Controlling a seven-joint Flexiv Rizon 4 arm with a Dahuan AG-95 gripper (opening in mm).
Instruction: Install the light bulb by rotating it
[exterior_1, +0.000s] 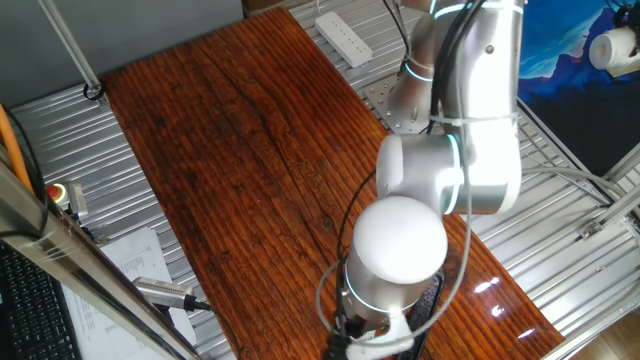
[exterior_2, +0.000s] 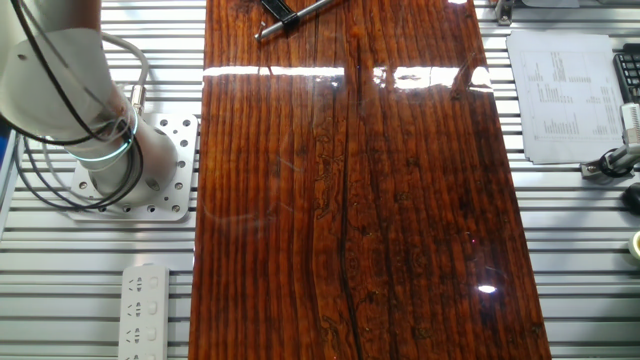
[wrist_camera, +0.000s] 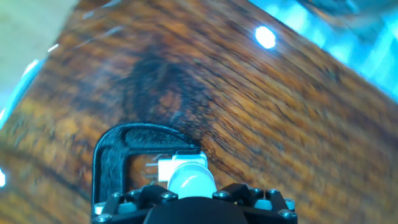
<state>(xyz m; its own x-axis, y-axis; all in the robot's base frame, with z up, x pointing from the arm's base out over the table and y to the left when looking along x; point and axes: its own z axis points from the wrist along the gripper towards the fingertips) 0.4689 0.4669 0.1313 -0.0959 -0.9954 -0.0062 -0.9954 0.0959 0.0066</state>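
In the hand view the light bulb (wrist_camera: 190, 178) shows as a small white dome at the bottom centre, close to the camera. My gripper (wrist_camera: 193, 190) is shut on it; black jaw blocks with screws sit on either side of the dome. Just beyond the bulb, a white socket piece (wrist_camera: 166, 167) sits inside a black C-shaped clamp (wrist_camera: 112, 155) on the wooden table (wrist_camera: 261, 112). This view is blurred. In one fixed view the arm's round white joint cap (exterior_1: 400, 240) hides the hand and the bulb. The other fixed view shows neither the hand nor the bulb.
A silver rod with a black cable (exterior_1: 165, 292) lies at the table's left edge and also shows as a rod (exterior_2: 292, 16) at the top of the other fixed view. A white power strip (exterior_1: 343, 36) and printed sheets (exterior_2: 565, 95) lie off the tabletop (exterior_2: 350, 200).
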